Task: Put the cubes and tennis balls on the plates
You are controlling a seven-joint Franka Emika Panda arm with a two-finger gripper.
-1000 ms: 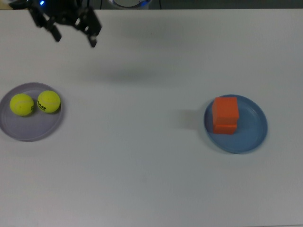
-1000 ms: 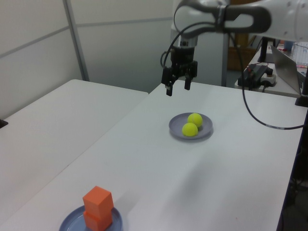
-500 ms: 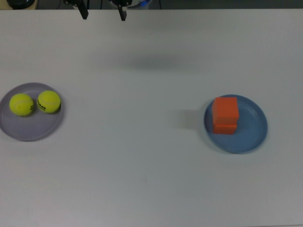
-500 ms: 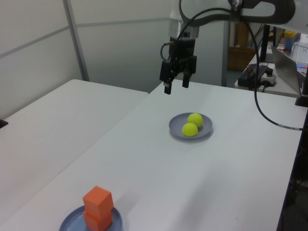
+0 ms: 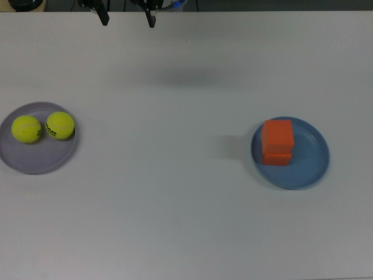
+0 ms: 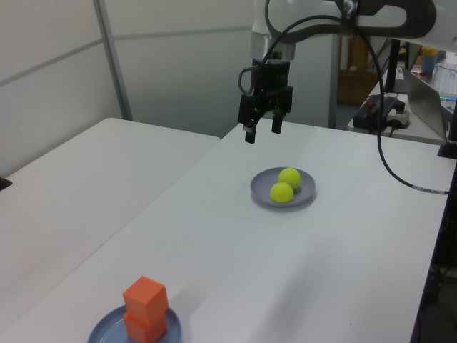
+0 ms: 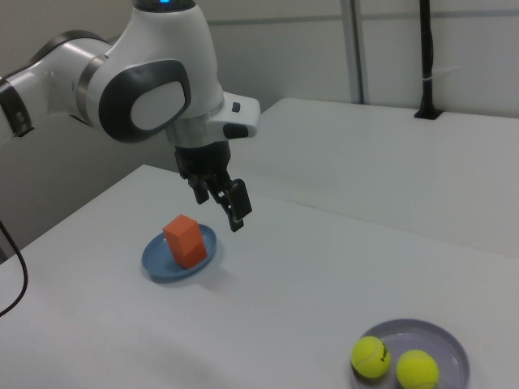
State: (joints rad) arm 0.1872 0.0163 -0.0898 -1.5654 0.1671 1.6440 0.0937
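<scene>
Two yellow-green tennis balls [image 5: 27, 129] [image 5: 60, 125] lie side by side on the lavender plate [image 5: 41, 166] at the top view's left. Two orange cubes are stacked, the upper cube [image 5: 277, 135] on the lower cube [image 5: 276, 158], on the blue plate [image 5: 312, 160] at the top view's right. My gripper [image 5: 128, 21] hangs open and empty high over the table's far edge, apart from both plates. The left view shows the gripper [image 6: 263, 133] above and behind the balls [image 6: 281, 191]. In the right view the gripper [image 7: 219, 209] is in the air near the cubes [image 7: 186, 241].
A second white table [image 6: 64, 179] adjoins at the left view's left. A laptop [image 6: 421, 89] and cables [image 6: 382, 107] sit on a far table at the left view's right. A black pole [image 7: 427, 57] stands at the back of the right view.
The gripper has risen and moved away from the lavender plate toward the top view's upper edge and to the right. Over the last half second it barely shifted. Balls and cubes have not moved.
</scene>
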